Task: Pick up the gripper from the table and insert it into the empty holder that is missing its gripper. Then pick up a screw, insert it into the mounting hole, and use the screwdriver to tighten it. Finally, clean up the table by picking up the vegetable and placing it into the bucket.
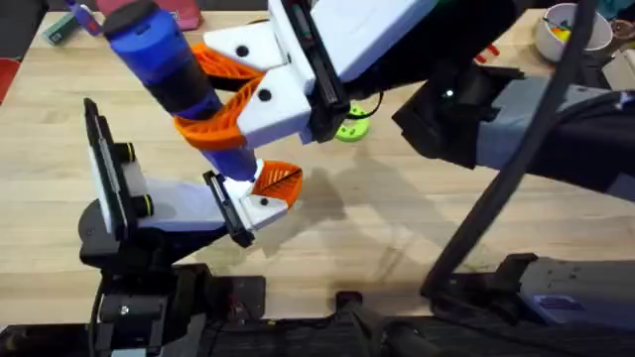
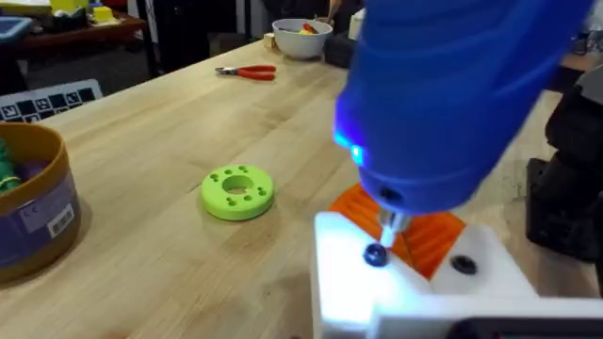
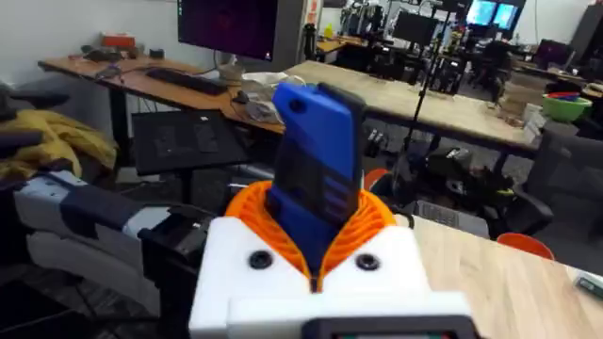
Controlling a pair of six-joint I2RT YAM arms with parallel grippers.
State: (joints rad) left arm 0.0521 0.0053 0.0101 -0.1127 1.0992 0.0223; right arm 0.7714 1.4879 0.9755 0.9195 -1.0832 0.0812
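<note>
Blue and pen-shaped, the screwdriver (image 1: pixel 169 59) is being held close under the overhead camera by the right gripper (image 1: pixel 233 104), whose jaws are clamped on its body between the orange ribbed pads (image 3: pixel 363 221). Its thin metal tip (image 2: pixel 388 226) is being pressed onto a dark screw (image 2: pixel 375 254) seated in the white holder (image 2: pixel 415 282), with the orange gripper (image 2: pixel 429 235) already fitted just beside the screw; a blue light on the tool is glowing.

By this showing, insertion of the wedge and placing of the screw are judged done, and tightening is judged to be under way. Whether the screw is fully home cannot be told.

Beyond the holder, a green ring (image 2: pixel 237 192) is lying on the worktop (image 2: pixel 179 122), and farther from the holder the bucket (image 2: pixel 33 202) is standing, something green inside it. The vegetable cannot be picked out with certainty, so clean-up cannot be judged. The left gripper's jaws are closed.
</note>
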